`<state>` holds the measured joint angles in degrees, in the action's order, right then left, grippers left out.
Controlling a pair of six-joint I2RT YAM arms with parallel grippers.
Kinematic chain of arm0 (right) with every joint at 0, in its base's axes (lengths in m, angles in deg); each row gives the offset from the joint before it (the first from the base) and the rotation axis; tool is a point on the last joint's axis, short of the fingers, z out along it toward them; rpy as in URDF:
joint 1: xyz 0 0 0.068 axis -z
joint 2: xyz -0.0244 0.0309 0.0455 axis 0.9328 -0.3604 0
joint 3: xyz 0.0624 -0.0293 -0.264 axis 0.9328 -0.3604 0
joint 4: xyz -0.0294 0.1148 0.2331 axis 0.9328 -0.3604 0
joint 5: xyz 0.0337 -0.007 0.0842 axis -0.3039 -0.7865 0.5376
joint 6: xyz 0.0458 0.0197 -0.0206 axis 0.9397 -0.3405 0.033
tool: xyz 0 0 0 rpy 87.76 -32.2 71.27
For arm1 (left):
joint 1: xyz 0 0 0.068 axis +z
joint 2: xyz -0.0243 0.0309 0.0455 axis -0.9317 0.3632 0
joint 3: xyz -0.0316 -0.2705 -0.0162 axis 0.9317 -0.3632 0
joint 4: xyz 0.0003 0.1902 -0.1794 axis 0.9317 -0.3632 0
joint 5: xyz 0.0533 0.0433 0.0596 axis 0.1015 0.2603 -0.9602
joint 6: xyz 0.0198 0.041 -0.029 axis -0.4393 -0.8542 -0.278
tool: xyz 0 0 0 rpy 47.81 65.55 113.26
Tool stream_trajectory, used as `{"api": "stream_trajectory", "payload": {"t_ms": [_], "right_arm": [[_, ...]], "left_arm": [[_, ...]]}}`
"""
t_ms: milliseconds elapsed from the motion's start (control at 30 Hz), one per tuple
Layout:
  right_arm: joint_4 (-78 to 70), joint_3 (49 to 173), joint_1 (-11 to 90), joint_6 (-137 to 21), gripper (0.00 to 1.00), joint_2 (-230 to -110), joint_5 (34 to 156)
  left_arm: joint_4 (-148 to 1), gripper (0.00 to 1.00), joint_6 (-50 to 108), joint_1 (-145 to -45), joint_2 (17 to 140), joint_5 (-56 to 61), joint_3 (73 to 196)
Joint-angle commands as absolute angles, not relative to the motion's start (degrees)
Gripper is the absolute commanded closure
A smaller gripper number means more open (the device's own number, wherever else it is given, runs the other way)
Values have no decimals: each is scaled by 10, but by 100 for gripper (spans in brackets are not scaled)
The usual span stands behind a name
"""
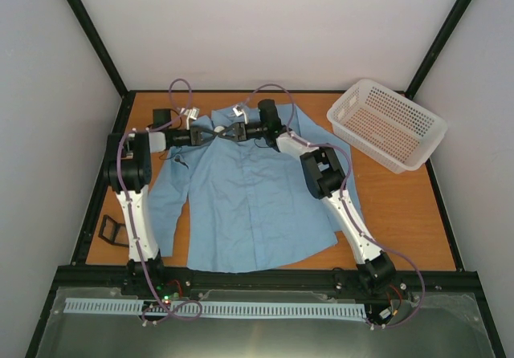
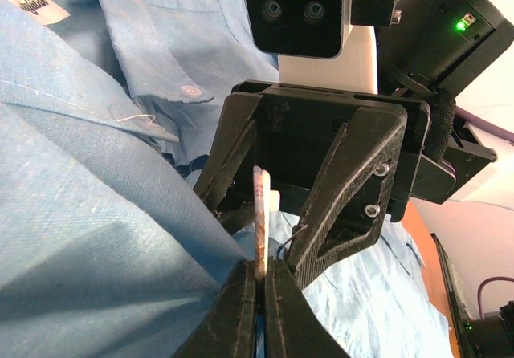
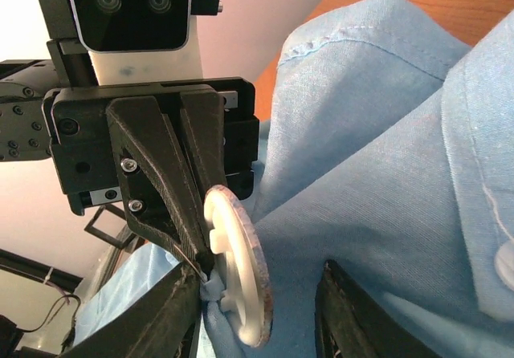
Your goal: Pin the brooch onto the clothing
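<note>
**Position.** The light blue long-sleeved button-up shirt lies spread on the orange-brown wooden table, collar toward the top of the frame. Both arms converge on the collar area, upper centre of the overhead view.

**Left gripper**. Fingers together, clamped on the rim of the small round whitish brooch. The disc stands on edge, just over the fabric beside the collar. Judged purpose: to present the fastener face to the opposing arm.

**Right gripper**. Fingers apart, one on each side of the disc. A gap shows next to the finger at lower right of the frame, and no grip is evident. Judged purpose: staged to work the clasp or press cloth against it.

**View differences.**
- The overhead view gives only the meeting point of the arms; the brooch cannot be made out there with confidence.
- The left wrist view shows the disc edge-on, a thin line at bottom centre.
- The right wrist view alone shows the white face and its raised fitting, lower centre. A fold of cloth is bunched at its lower left.
</note>
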<state>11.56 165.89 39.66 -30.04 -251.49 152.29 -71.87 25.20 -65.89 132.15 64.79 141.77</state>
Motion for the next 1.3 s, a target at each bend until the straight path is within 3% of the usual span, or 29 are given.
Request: {"api": "stream_trajectory", "payload": {"t_ms": [0, 900, 1267], "right_arm": [[116, 1668, 399, -284, 63, -2532, 1512], [136, 1691, 406, -200, 66, -2549, 1537], [189, 1688, 415, -91, 66, -2562, 1497]], "left_arm": [[-688, 99, 231, -668, 1280, 671, 1410], [-729, 99, 66, -701, 1198, 599, 1362], [-698, 99, 67, -710, 1170, 563, 1334]]}}
